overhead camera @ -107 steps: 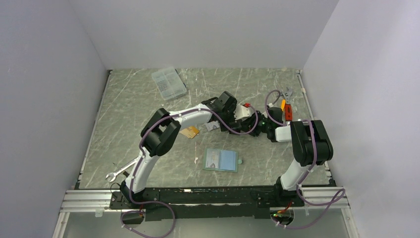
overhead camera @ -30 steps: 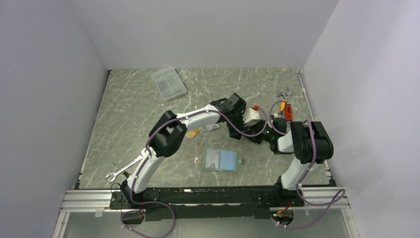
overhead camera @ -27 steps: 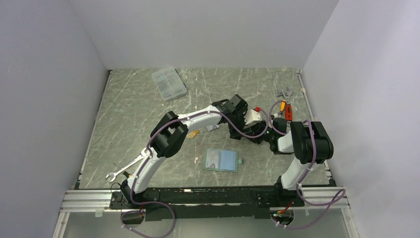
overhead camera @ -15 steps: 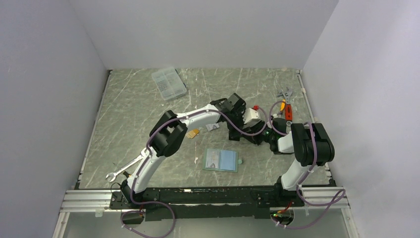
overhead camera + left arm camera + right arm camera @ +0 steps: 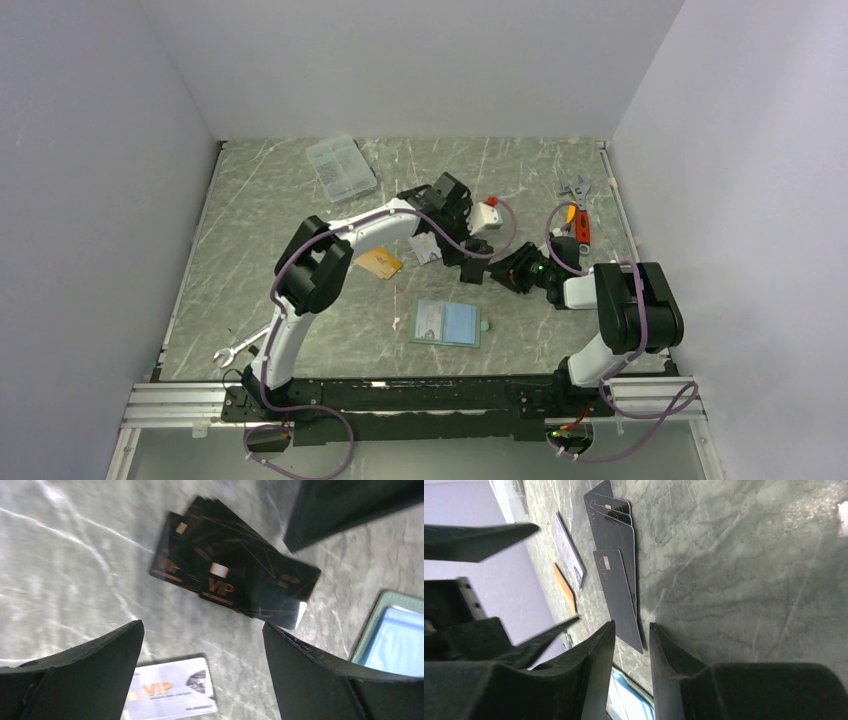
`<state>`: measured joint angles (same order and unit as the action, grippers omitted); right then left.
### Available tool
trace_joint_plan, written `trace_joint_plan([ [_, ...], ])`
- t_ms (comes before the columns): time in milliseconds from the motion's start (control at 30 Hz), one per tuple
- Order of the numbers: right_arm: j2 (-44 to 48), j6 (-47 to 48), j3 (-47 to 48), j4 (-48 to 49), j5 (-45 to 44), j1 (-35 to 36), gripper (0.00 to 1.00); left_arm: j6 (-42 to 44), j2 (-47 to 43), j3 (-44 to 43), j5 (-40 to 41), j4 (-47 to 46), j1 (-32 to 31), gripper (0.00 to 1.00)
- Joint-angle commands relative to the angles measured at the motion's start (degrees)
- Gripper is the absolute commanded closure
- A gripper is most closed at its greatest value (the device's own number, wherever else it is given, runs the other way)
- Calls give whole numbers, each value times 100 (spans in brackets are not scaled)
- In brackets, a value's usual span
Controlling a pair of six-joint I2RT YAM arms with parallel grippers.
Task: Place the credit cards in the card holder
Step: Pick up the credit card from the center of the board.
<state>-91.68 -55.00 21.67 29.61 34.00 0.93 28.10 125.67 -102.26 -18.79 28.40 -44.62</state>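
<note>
Card holder (image 5: 447, 324): laid open on worktop (image 5: 260, 220), ready for filling. Silvery card (image 5: 170, 690), orange card (image 5: 379, 263): left outside it. Left fingers (image 5: 100, 655): spread wide, empty, seemingly for pickup. Right fingers (image 5: 594, 670): barely parted, empty, beside black cards (image 5: 616, 570).

Top external camera is looking down from above and behind the arm bases (image 5: 410, 398), well back, taking in the whole table (image 5: 280, 230) and three walls (image 5: 400, 70).

Left wrist camera is facing almost straight down, close to the surface, sighting through the wide-spread left gripper (image 5: 202, 625).

Right wrist camera is sitting low and rolled sideways, looking along the tabletop past the right gripper (image 5: 632, 625).

Both wrist views are sharing the black cards (image 5: 235, 582) (image 5: 616, 555), the silvery-white card (image 5: 172, 692) (image 5: 569, 552) and a corner of the card holder (image 5: 395, 635) (image 5: 634, 697). The orange card (image 5: 565, 592) (image 5: 379, 263) is showing in the right wrist and overhead views.
</note>
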Motion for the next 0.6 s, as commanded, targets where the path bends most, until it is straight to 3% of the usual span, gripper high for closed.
trace_joint_plan([
  [0,120,293,-77,-667,-423,-1,64,426,-269,497,77,-84,-279,4],
  [400,183,278,314,-806,-300,-5,64,623,-142,611,434,-125,-496,5],
  [567,159,281,474,-796,-220,-5,64,643,-392,646,81,54,-431,5],
])
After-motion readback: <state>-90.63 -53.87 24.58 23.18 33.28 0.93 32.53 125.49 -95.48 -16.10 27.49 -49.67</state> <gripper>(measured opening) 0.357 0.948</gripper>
